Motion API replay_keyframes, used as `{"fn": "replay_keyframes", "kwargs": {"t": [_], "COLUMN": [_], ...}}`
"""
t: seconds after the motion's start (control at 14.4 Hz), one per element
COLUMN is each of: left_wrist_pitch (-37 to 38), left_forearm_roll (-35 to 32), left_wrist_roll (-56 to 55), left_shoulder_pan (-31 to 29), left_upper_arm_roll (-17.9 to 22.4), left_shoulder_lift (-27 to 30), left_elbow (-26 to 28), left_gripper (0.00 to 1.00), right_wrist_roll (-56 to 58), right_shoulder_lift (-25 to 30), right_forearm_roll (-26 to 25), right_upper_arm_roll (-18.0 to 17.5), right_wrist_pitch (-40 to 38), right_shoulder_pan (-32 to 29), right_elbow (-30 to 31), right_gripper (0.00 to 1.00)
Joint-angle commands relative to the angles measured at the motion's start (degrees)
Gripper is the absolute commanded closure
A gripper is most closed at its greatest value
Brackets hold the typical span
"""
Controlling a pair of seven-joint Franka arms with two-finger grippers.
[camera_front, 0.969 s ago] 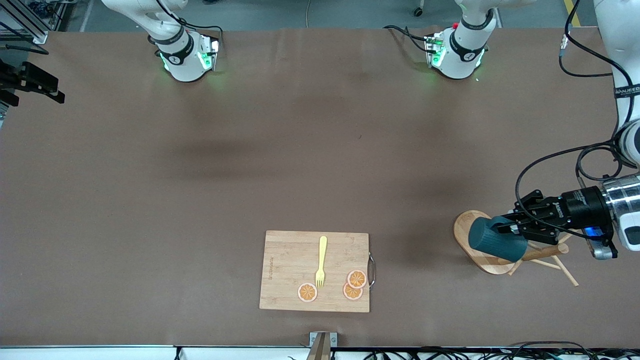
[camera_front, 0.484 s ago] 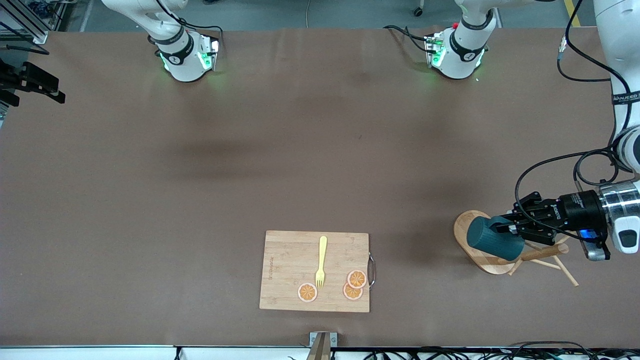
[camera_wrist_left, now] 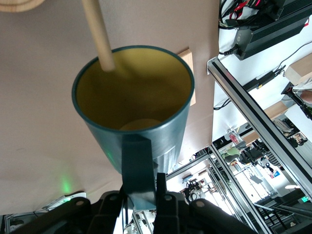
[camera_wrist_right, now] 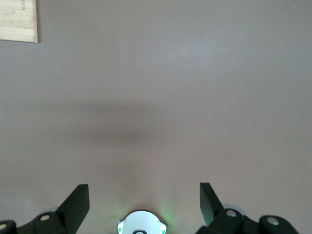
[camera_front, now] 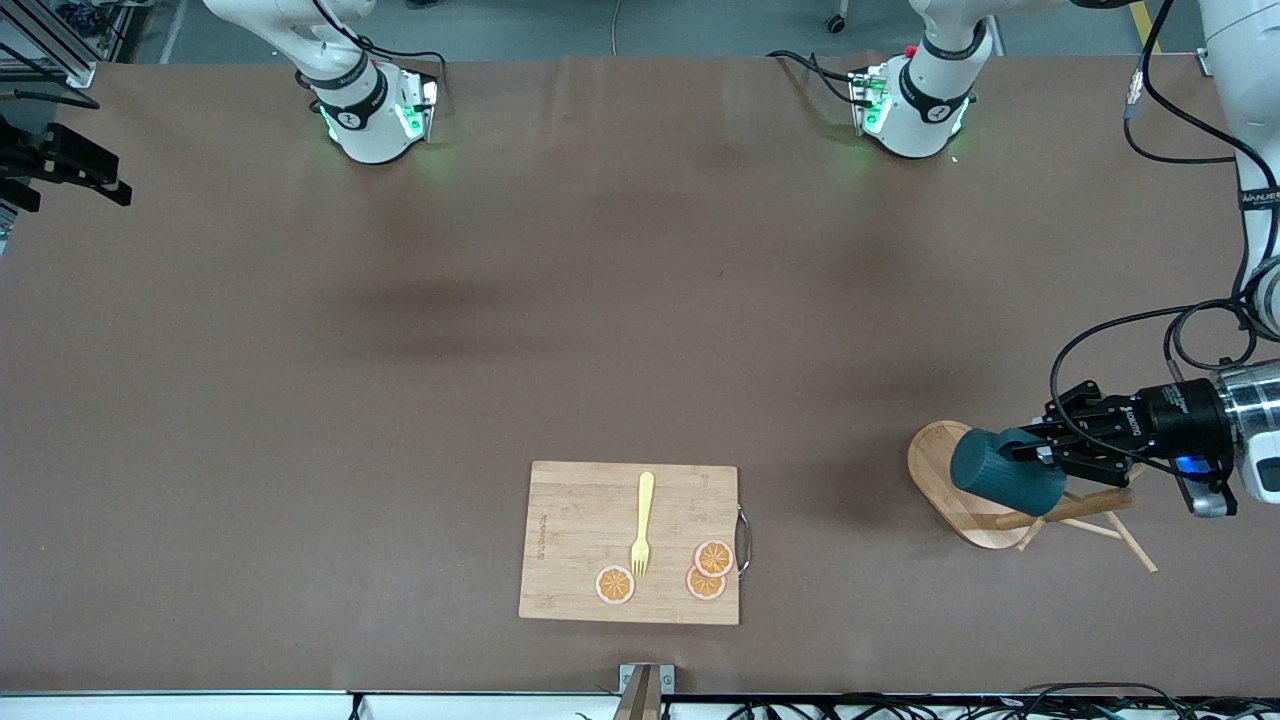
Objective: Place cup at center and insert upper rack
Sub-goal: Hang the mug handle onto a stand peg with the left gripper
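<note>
Mostly smooth, ribbed teal cup (camera_front: 1004, 483), round wooden upper rack (camera_front: 950, 490) dowels

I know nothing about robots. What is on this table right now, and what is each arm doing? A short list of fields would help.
cup: dark teal cup, tipped on its side in the air over the rack's oval base
cup grip: left gripper shut on the cup's handle
rack: wooden upper rack at the left arm's end of the table
peg: one rack dowel reaches the cup's mouth
right gripper: fingers open, holding nothing, waiting above bare table
cutting board: holds a yellow fork and three orange slices
</note>
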State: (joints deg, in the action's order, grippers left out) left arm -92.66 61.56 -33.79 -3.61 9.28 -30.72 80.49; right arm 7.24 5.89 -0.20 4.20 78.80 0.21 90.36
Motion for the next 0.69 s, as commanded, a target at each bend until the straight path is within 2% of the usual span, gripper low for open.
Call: {"fn": "replay_keyframes", "kwargs": {"t": [0.0,0.62], "left_wrist_pitch": [1.87,4.94], "left_forearm_roll": [0.31,0.23], "left_wrist_roll": [5.03,13.03], "left_shoulder_pan": [-1.48,-5.7], "left_upper_arm_roll": [-0.06,-0.06], "left_shoulder_lift": [-1.17,-2.23], "left_elbow": [0.63,0.55], "left_gripper": [0.99,0.98], "right_wrist_roll": [0.5,0.58], "right_shoulder_lift": [1.76,1.76], "right_forearm_roll": [-0.85,-0.85], "right_upper_arm_roll": [-0.33,-0.33], "right_wrist_pitch": [0.04,0.04], "right_shoulder_pan": [-0.04,-0.04], "right_elbow": [1.75,1.75], "right_gripper": [0.0,0.0]}}
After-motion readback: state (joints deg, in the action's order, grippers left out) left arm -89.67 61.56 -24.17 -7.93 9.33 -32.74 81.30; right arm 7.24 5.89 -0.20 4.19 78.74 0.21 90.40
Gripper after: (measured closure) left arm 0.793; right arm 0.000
